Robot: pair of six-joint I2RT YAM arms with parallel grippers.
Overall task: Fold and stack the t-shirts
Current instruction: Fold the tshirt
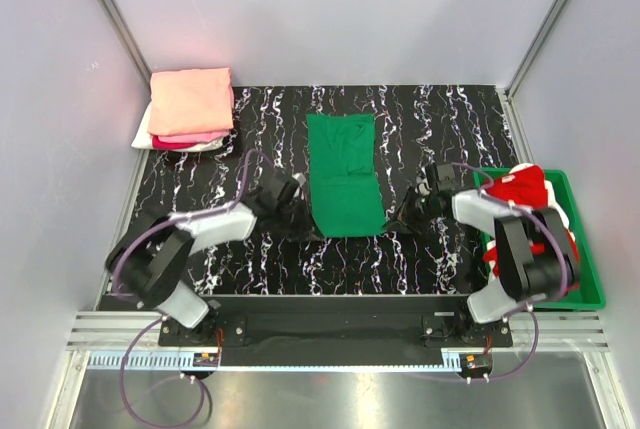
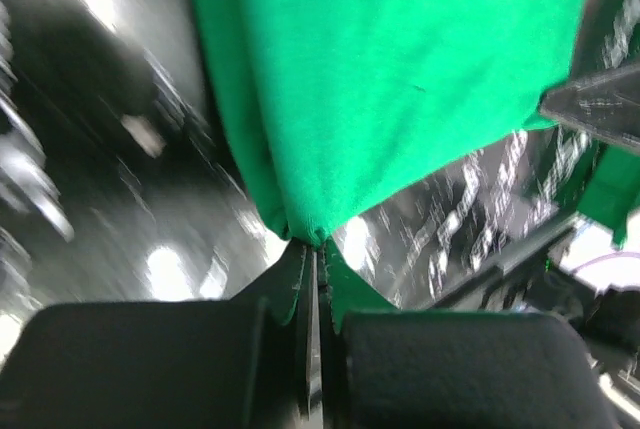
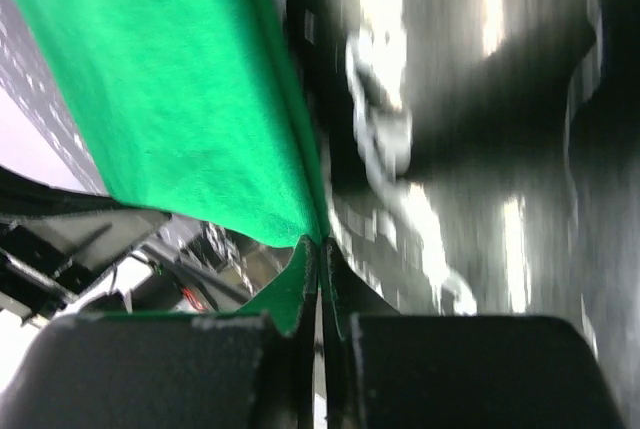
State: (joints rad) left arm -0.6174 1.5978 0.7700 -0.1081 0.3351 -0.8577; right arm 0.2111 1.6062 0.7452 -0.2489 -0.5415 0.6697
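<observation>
A bright green t-shirt (image 1: 343,174), folded into a long strip, lies in the middle of the table. My left gripper (image 1: 303,219) is shut on its near left corner; the left wrist view shows the green cloth (image 2: 390,79) pinched at the fingertips of that gripper (image 2: 316,246). My right gripper (image 1: 400,217) is shut on the near right corner; the right wrist view shows the cloth (image 3: 170,99) held at its tips (image 3: 320,244). A stack of folded shirts, salmon-peach (image 1: 191,101) on top, then hot pink and white, sits at the far left. A red shirt (image 1: 525,194) lies in the bin.
A rigid green plastic bin (image 1: 590,279) stands at the right edge of the table, holding red and white cloth. The table top (image 1: 440,119) is black with white marbling. Grey walls close in the back and sides.
</observation>
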